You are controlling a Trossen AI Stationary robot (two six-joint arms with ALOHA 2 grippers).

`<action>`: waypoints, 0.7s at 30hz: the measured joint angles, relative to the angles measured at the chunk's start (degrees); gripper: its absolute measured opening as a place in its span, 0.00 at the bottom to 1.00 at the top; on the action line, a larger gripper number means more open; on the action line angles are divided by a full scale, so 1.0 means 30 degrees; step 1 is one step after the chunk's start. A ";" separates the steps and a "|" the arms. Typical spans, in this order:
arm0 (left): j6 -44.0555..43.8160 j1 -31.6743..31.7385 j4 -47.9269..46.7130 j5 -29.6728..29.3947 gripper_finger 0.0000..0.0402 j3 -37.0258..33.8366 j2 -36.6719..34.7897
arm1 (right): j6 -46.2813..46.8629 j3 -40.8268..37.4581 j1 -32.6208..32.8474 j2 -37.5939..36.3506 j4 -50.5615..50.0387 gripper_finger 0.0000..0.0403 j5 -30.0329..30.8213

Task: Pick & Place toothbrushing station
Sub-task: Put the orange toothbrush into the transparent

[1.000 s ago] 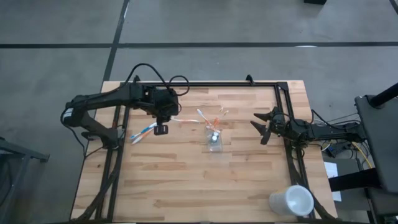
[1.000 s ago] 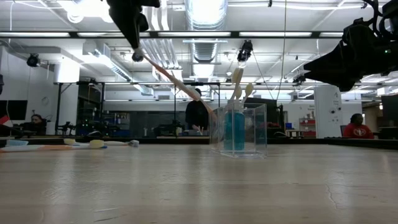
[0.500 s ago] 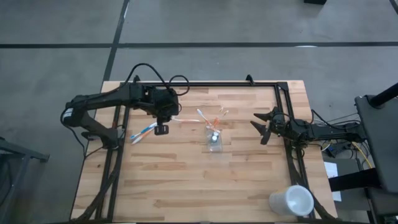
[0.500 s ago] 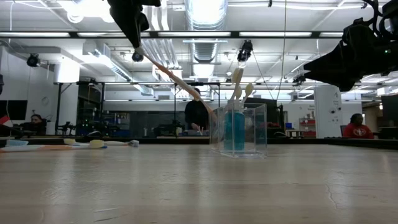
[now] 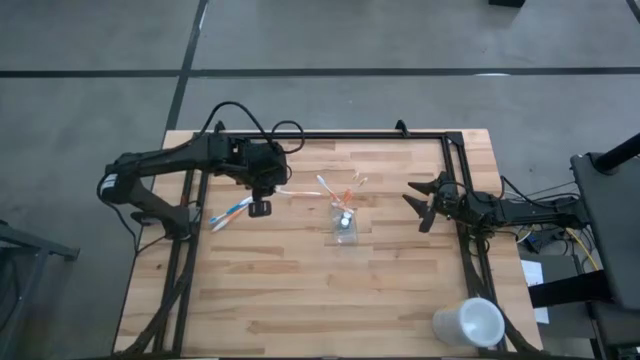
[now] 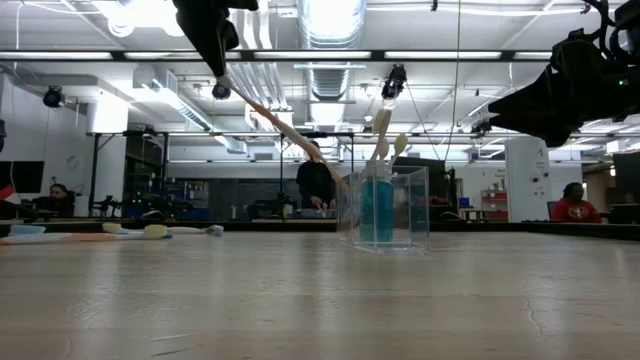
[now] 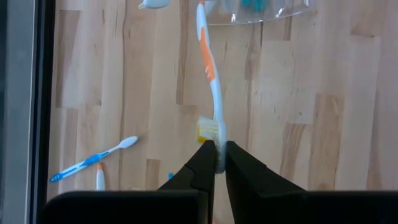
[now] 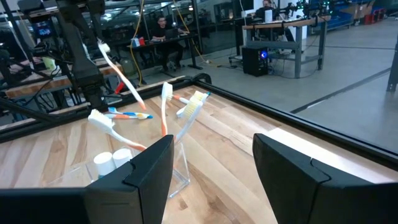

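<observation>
Left gripper (image 7: pixel 217 163) clamped on a white-and-orange toothbrush (image 7: pixel 209 68) by its bristle end, handle aimed at the clear plastic cup (image 5: pixel 345 228).

I pinch this brush tight just beside its bristles so the long handle hangs free and slants down toward the cup, which I judge is where it has to go; in the low view its far end reaches the cup's near wall, but I cannot tell whether it is inside yet. The cup stands mid-table, already holding a blue tube (image 6: pixel 377 210) and a few brushes leaning out of its mouth. Several more toothbrushes (image 5: pixel 231 212) lie flat near the table's left edge, waiting. My right gripper (image 5: pixel 424 205) hovers well apart to the right, fingers spread, holding nothing.
</observation>
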 joint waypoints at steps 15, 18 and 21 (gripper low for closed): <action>-0.1065 0.0000 0.0000 0.0007 0.07 -0.0007 0.0000 | 0.0000 -0.0006 0.0000 0.0000 -0.0004 0.53 0.0000; -0.1289 0.0000 0.0003 0.0007 0.07 -0.0007 0.0000 | 0.0000 0.0000 0.0003 0.0000 -0.0001 0.53 0.0000; -0.1531 0.0000 0.0000 -0.0006 0.07 -0.0007 0.0000 | 0.0000 -0.0006 0.0000 0.0000 -0.0004 0.53 0.0002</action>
